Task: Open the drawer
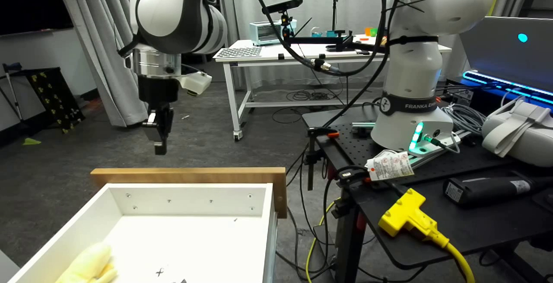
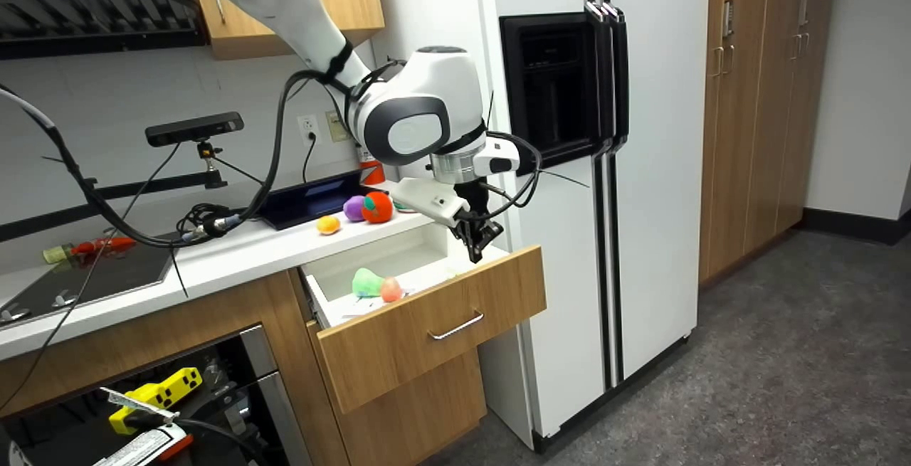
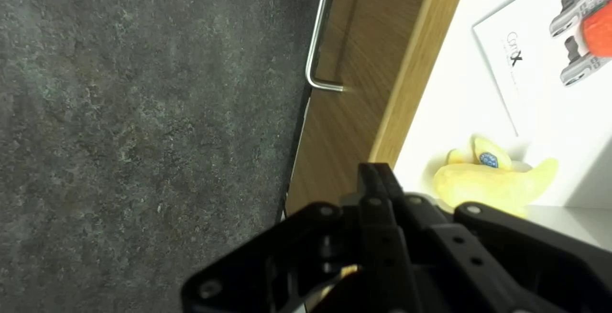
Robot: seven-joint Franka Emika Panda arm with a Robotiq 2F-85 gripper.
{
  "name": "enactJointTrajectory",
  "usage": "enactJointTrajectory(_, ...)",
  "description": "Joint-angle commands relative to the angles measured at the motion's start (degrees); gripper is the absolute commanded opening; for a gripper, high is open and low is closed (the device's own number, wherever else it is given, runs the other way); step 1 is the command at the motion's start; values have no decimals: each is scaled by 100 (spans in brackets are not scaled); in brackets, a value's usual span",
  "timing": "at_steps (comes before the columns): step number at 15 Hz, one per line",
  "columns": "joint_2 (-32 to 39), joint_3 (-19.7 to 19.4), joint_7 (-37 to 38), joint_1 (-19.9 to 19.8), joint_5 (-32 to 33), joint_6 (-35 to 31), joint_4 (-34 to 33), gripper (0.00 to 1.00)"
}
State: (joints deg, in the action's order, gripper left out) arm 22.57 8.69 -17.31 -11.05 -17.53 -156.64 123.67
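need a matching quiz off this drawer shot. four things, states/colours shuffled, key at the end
Things:
1. drawer
2. handle
3. tool
4. bananas

States and colours:
A. shut, gripping nothing
B. yellow, lying in the drawer
C. silver, bent metal
D. standing open

Pairs: 1-D, 2-C, 3-A, 4-B
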Motion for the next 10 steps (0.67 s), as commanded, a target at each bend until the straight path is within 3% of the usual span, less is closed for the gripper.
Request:
enactJointTrajectory(1, -137, 282, -577, -273, -303, -35, 117, 0)
enactJointTrajectory(10, -117, 550, -1481, -569, -467, 41, 82, 0)
